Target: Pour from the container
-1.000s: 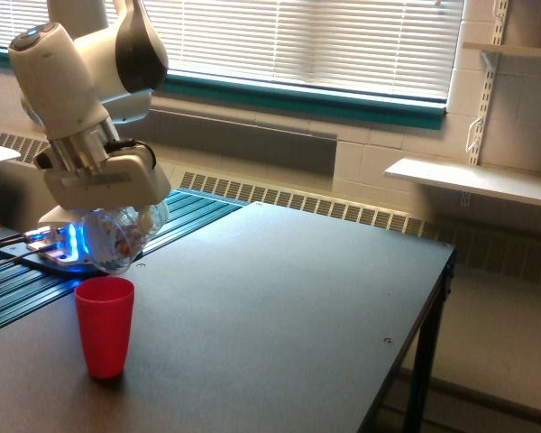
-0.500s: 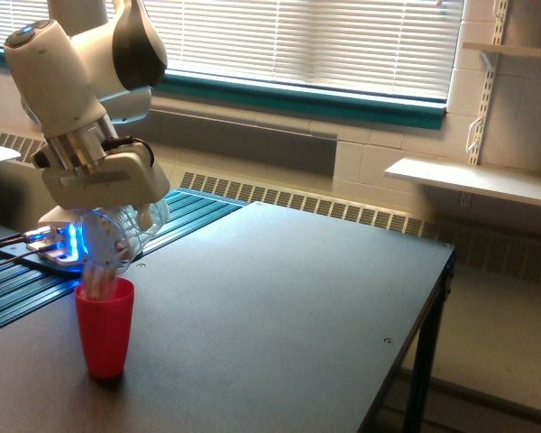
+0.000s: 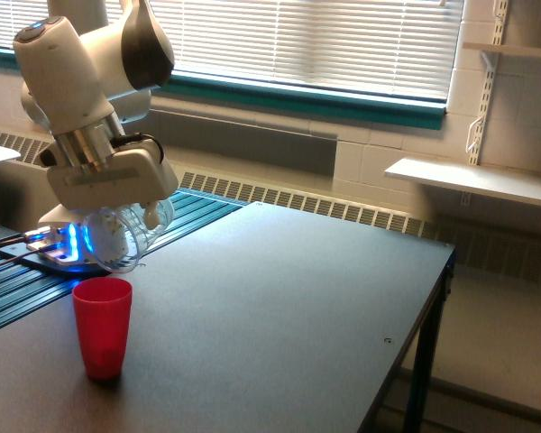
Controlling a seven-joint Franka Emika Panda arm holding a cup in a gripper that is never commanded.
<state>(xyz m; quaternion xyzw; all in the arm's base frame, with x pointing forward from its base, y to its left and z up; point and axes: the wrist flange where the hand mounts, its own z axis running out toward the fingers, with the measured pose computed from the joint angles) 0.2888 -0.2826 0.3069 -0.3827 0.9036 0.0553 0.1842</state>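
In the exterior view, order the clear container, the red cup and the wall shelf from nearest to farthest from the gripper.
1. Clear container: held in the gripper.
2. Red cup: on the table, just below.
3. Wall shelf: far off at the exterior view's right.

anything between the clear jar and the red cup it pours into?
Nothing visible. The pincer holds the clear jar tilted, directly above and slightly behind the red cup. Only open air shows between the jar's lower edge and the cup's open rim. The dark table around the cup shows nothing else nearby.
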